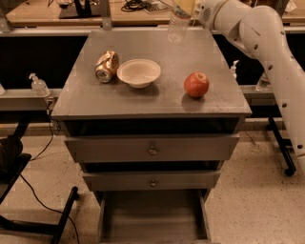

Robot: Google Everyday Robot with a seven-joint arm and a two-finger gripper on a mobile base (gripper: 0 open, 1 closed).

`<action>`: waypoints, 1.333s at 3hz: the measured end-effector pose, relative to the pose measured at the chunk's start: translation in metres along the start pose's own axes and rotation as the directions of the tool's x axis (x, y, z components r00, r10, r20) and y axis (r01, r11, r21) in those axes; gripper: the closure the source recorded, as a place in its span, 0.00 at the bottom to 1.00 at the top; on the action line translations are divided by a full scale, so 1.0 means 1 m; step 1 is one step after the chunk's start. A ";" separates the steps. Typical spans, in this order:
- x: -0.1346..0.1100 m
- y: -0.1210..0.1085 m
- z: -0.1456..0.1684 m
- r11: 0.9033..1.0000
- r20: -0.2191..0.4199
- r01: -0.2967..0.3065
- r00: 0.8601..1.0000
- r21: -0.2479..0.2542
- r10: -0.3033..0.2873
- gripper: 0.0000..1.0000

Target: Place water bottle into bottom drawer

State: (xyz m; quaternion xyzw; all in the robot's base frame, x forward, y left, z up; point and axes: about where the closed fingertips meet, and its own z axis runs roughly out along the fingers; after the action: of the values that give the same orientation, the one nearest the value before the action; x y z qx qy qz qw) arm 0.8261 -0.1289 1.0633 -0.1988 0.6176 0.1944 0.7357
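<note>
The water bottle (178,25), clear ribbed plastic, hangs tilted above the back edge of the grey cabinet top (95,100). My gripper (184,6) is at the top edge of the view, shut on the bottle's upper part; the cap is hidden. My white arm (267,43) comes in from the right. The bottom drawer (152,214) is pulled open at the foot of the cabinet, a shallow grey tray with nothing in it that I can see.
On the cabinet top lie a crushed can (106,66), a white bowl (139,72) and a red apple (196,84). Two upper drawers (152,148) are closed. A pump bottle (38,86) stands on the left shelf. Cables and a black frame (43,214) lie on the floor at left.
</note>
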 end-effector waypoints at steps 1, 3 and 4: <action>-0.014 0.026 0.008 0.997 0.034 0.067 0.997 -0.046 -0.065 1.00; -0.007 0.033 0.019 0.991 0.058 0.055 0.997 -0.123 -0.048 1.00; -0.008 0.062 0.014 0.961 0.116 0.027 0.993 -0.274 0.005 1.00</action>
State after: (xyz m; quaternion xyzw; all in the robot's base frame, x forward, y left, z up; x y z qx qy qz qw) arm 0.8032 -0.0697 1.0696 -0.2908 0.5397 0.2855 0.7367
